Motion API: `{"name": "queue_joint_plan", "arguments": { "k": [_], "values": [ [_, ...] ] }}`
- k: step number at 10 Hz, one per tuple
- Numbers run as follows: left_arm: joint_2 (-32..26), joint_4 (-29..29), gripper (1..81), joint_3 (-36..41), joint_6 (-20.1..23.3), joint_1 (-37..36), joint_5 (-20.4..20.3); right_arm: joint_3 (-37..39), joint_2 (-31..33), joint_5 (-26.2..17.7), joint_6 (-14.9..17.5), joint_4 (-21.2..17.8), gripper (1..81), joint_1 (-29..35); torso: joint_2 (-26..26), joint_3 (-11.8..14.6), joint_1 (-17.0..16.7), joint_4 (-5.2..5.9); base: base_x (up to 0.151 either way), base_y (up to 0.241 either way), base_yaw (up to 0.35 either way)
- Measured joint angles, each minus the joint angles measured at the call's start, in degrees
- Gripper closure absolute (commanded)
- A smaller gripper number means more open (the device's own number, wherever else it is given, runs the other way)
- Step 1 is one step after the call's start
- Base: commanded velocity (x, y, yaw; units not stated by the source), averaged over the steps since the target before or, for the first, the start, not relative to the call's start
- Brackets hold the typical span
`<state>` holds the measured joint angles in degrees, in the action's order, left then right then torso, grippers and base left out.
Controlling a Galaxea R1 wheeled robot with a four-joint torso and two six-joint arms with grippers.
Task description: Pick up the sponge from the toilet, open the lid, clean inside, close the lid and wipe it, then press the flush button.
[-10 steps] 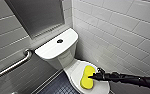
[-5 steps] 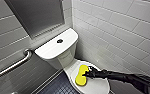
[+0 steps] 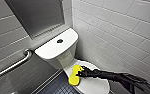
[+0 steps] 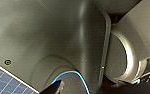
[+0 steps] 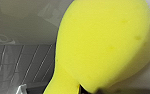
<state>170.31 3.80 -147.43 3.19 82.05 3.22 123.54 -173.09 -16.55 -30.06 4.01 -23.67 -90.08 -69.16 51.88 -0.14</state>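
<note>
The white toilet (image 3: 56,51) stands against the tiled wall, with the dark round flush button (image 3: 60,41) in the middle of its flat tank top. The oval lid (image 3: 92,84) is down over the bowl. The yellow sponge (image 3: 74,75) lies against the lid's left edge, half overhanging it. My right gripper (image 3: 79,73) reaches in from the right and is shut on the sponge. The right wrist view shows the sponge (image 5: 103,42) large and close, pressed on white ceramic.
A metal grab bar (image 3: 14,65) runs along the left wall. A white tiled wall (image 3: 116,32) stands close on the toilet's right. Dark tiled floor (image 3: 58,89) lies left of the bowl, and blue floor tiles (image 4: 4,83) show under my body.
My right gripper has slid the sponge leftward across the lid, toward its left edge and slightly nearer the tank.
</note>
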Motion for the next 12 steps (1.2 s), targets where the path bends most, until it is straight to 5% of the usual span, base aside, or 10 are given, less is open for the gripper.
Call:
{"name": "queue_joint_plan", "arguments": {
  "k": [5, 9, 12],
  "values": [
    [-0.02, 0.0, 1.0, 0.0, 0.0, 0.0, -0.05, -0.41, 2.45, 6.28, -0.01, 1.85, 81.1, -6.4, 0.0, 0.0, 0.0, 0.0, 0.0, 0.0, 0.0],
    [0.52, 0.02, 1.0, 0.0, 0.0, 0.0, 0.0, -12.98, 13.8, 5.47, -0.06, 2.24, 81.1, -9.64, 0.0, 0.0, 0.0, 0.0, 0.0, 0.0, 0.0],
    [0.59, 0.02, 1.0, 0.02, 0.0, 0.0, -0.02, -19.15, 22.43, 11.22, -0.11, 2.24, 81.1, -15.1, 0.0, 0.0, 0.0, 0.0, 0.0, 0.0, 0.0]
  ]
}}
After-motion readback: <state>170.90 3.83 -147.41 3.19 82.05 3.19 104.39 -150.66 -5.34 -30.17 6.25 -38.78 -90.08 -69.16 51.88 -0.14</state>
